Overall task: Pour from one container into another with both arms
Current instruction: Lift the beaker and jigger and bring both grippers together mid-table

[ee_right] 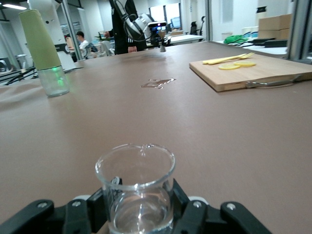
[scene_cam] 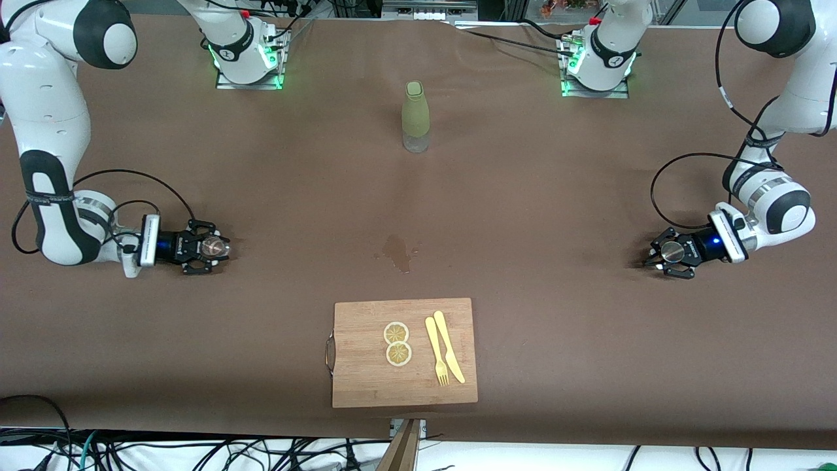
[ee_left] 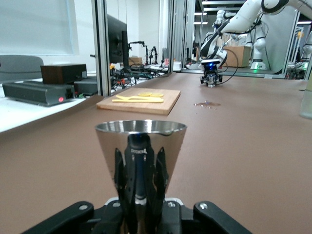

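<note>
We see the left gripper (scene_cam: 659, 254) clamping the steel cup (ee_left: 140, 157) and the right gripper (scene_cam: 210, 246) hugging the glass beaker (ee_right: 136, 187), both low at the table (scene_cam: 556, 209) ends, so a tilted lift risks spilling.

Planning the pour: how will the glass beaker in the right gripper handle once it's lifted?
The beaker looks like thin clear glass: probably fragile and slippery. It seems to hold only a little liquid, so likely light. Its pour lip should help guide the stream.

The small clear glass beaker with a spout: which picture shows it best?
The right wrist view: the small clear glass beaker fills the foreground, spout and rim plain. The front view shows it only as a tiny disc from above. The left wrist view does not show it clearly.
</note>
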You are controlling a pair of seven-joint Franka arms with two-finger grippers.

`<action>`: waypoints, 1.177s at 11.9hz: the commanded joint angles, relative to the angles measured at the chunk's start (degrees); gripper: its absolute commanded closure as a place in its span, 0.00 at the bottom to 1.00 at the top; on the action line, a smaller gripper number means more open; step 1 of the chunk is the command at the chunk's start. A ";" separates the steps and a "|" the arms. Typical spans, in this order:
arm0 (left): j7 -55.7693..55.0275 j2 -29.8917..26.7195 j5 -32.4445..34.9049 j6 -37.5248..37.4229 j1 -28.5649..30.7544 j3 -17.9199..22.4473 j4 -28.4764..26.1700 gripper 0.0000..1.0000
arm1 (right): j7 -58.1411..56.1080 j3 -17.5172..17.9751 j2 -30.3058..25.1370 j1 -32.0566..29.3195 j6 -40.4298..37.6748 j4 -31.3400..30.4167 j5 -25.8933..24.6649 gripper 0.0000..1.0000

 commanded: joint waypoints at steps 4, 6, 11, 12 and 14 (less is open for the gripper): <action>-1.74 0.15 -2.35 -3.38 -1.50 0.41 1.21 1.00 | 7.43 1.22 -5.57 3.62 3.10 0.31 -4.11 0.80; -2.36 0.06 -4.19 -3.38 -3.43 0.41 0.78 1.00 | 7.88 1.92 -6.37 4.77 4.32 0.66 -4.19 0.80; -4.56 -0.81 -11.04 -2.68 -10.10 0.49 -0.89 1.00 | 15.08 3.59 -9.62 8.01 7.31 0.75 -6.74 0.80; -4.56 -0.82 -12.01 -1.98 -11.16 0.41 -1.07 1.00 | 16.22 3.59 -10.06 9.15 8.10 0.75 -6.83 0.80; -4.56 -1.34 -14.21 -0.93 -13.62 0.41 -2.21 1.00 | 17.98 3.68 -10.41 10.83 9.94 0.75 -6.83 0.80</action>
